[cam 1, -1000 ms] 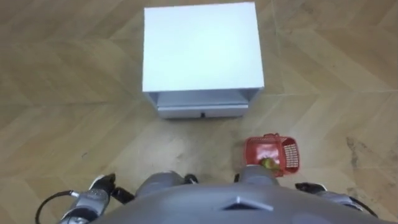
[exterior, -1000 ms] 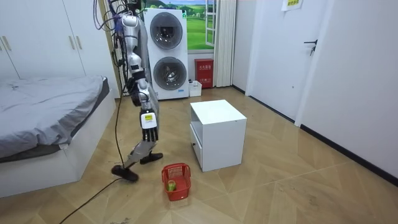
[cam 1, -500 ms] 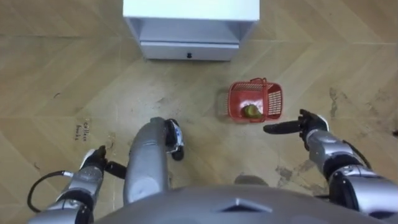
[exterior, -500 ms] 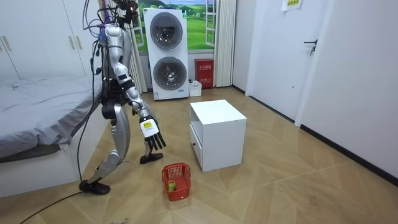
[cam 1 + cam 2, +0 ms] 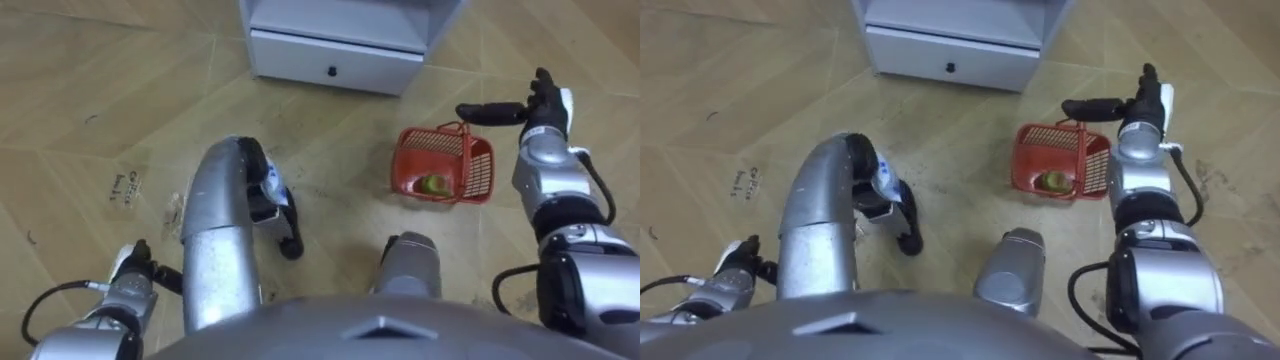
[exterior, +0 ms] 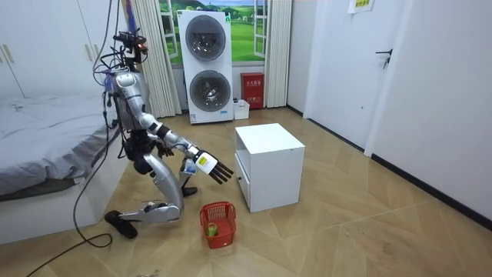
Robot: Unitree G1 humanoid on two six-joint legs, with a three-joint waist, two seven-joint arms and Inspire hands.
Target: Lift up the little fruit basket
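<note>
Fruit basket (image 5: 442, 165), red and open-meshed, sits on the wooden floor (image 5: 100, 80) ahead of the robot and to its right, with a greenish fruit (image 5: 433, 184) lying inside and its handle (image 5: 449, 128) raised over the far rim. A strip of floor separates the basket from the white cabinet (image 5: 340, 20), whose closed drawer (image 5: 335, 60) faces the robot, and more floor lies round the basket's other sides. In the room view the robot is down low in a deep kneel between the bed (image 6: 54, 131) and the cabinet, the basket just in front of its forward knee. Its right arm reaches forward, and the right hand (image 5: 540, 100) is held open with the fingers (image 5: 490, 112) pointing forward and the thumb out toward the robot's left across the basket's far right corner. The room view shows this hand above the basket and apart from it, level with the cabinet's lower half. The left hand (image 5: 133, 268) hangs back at the robot's lower left, near the floor and well away from the basket; whether its fingers are spread or curled cannot be told.
</note>
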